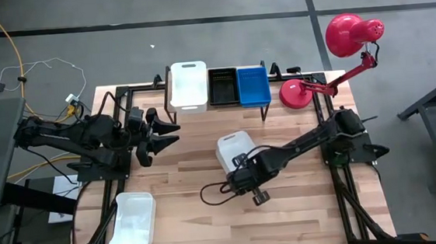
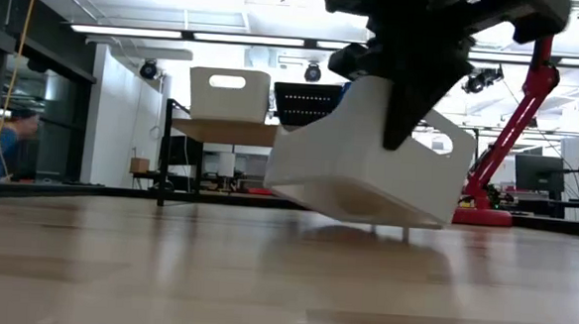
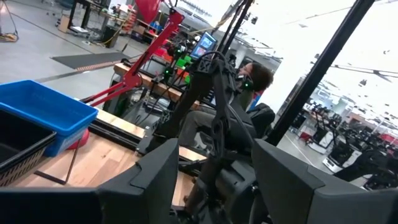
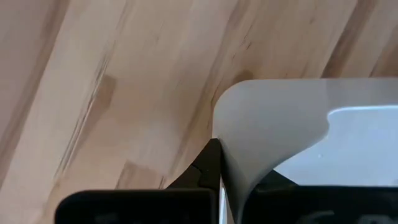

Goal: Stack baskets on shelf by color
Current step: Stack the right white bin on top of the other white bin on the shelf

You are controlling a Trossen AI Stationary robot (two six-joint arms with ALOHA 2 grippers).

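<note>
On the shelf (image 2: 227,132) at the table's far edge, a white basket (image 1: 188,85), a black basket (image 1: 223,86) and a blue basket (image 1: 252,86) stand side by side. At the table's middle, my right gripper (image 1: 241,169) is shut on another white basket (image 1: 233,150), which tilts just above the tabletop. A further white basket (image 1: 132,221) rests flat on its bottom at the near left. My left gripper (image 1: 168,134) hangs level at the left, open, with nothing between its fingers. My right gripper pinches the white basket's side wall (image 4: 249,143) close to a rounded corner, with a dark finger (image 4: 208,165) on the wall's outer face. The fingers come from above, pointing steeply down. The basket hangs tilted below them (image 2: 369,166). Whether its low edge (image 2: 405,224) touches the table, I cannot tell.
A red desk lamp (image 1: 348,38) stands with its base (image 1: 298,94) at the far right, beside the shelf. A dark cable (image 1: 216,194) loops above the table at the right arm's wrist. A person (image 3: 258,78) sits beyond the table.
</note>
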